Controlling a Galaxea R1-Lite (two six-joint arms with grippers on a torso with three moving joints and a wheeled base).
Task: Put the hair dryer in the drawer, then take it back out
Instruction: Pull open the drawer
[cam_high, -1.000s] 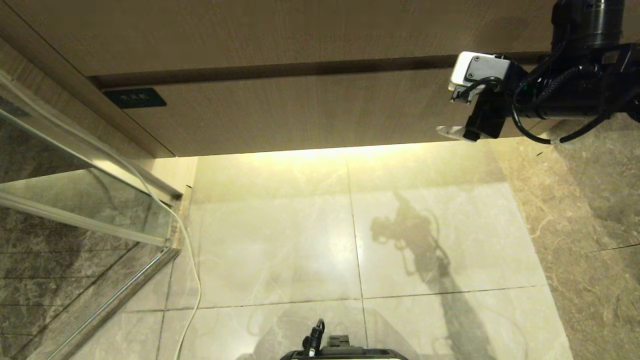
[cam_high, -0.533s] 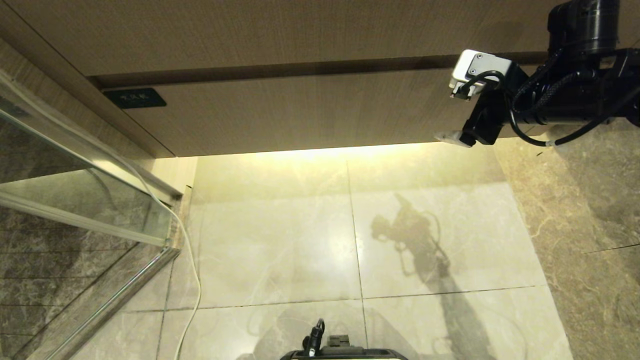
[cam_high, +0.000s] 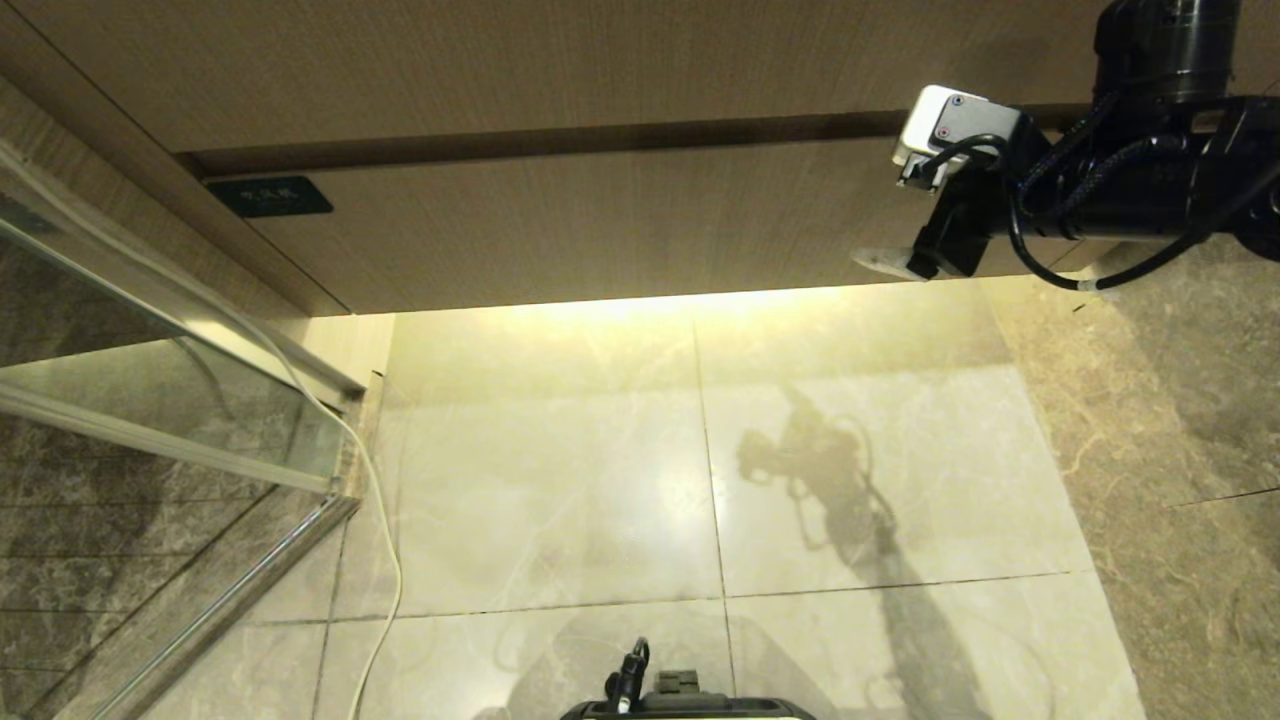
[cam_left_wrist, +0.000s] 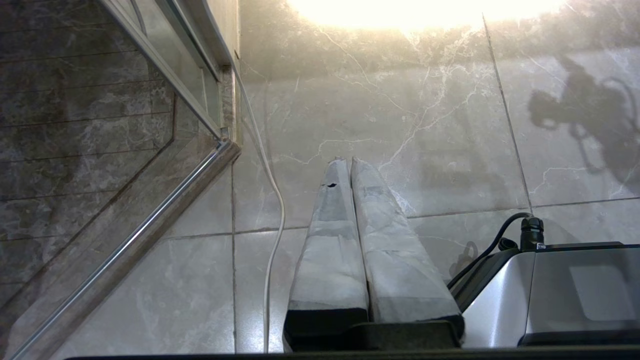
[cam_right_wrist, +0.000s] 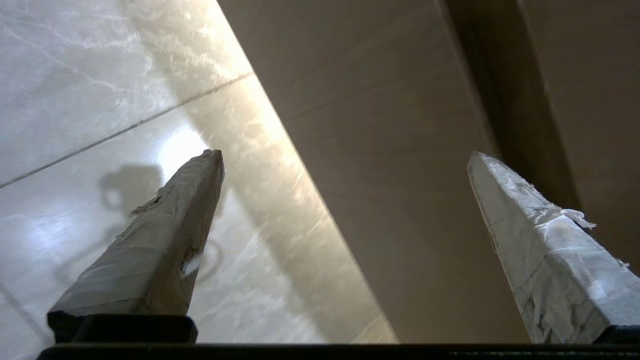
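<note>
The drawer (cam_high: 600, 220) is closed, a wide light-brown wood-grain front with a small dark label (cam_high: 270, 196) at its left end. The hair dryer is out of view. My right gripper (cam_right_wrist: 345, 155) hangs open and empty in front of the drawer's right end. One taped finger (cam_high: 880, 262) lies by the front's lower edge, the other nearer the dark gap above it. In the right wrist view the drawer front (cam_right_wrist: 400, 150) and a strip of lit floor share the space between the fingers. My left gripper (cam_left_wrist: 348, 160) is parked low, shut, pointing at the floor.
A plain wood panel (cam_high: 500, 60) sits above the drawer across a dark gap. A glass shower door with a metal frame (cam_high: 200, 420) stands at the left. A white cord (cam_high: 385, 560) trails over the glossy tiled floor (cam_high: 560, 480). My base (cam_high: 690, 705) shows at the bottom.
The right wrist has turned a little and its visible finger has edged left along the drawer's lower edge. The gripper stays open. The left arm has not moved.
</note>
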